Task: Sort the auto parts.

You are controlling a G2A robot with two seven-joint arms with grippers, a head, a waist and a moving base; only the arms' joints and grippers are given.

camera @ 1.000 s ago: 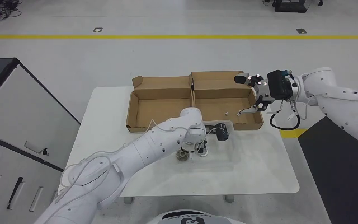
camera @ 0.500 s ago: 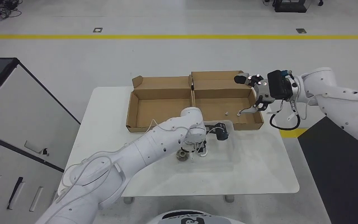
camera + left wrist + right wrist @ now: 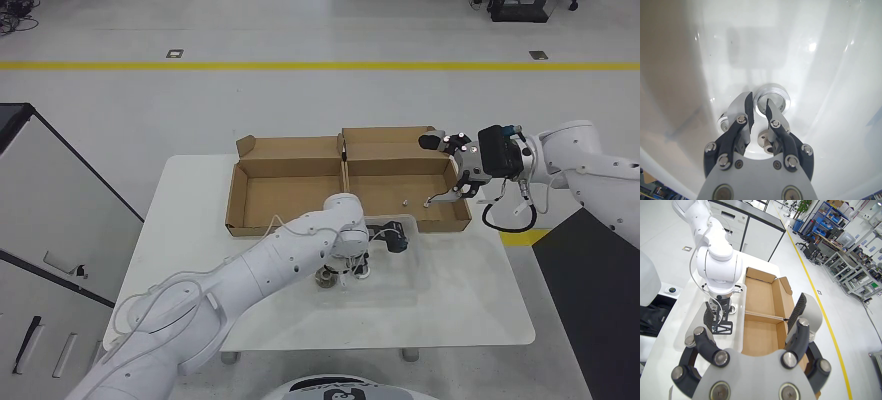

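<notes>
In the left wrist view one finger (image 3: 775, 111) of the left gripper (image 3: 759, 99) stands inside the ring (image 3: 776, 91) and covers part of its near wall. The other finger hides most of a second ring (image 3: 721, 121), and a flanged hub (image 3: 763, 139) is half covered too. The tray (image 3: 829, 56) wall blurs toward the picture's edge. From the top, the left arm (image 3: 300, 250) covers its gripper and most of the parts. A round part (image 3: 325, 278) peeks out beside it, which one I cannot tell. A speck (image 3: 404, 202) in the box (image 3: 390, 185) nearer the right arm is too small to tell
</notes>
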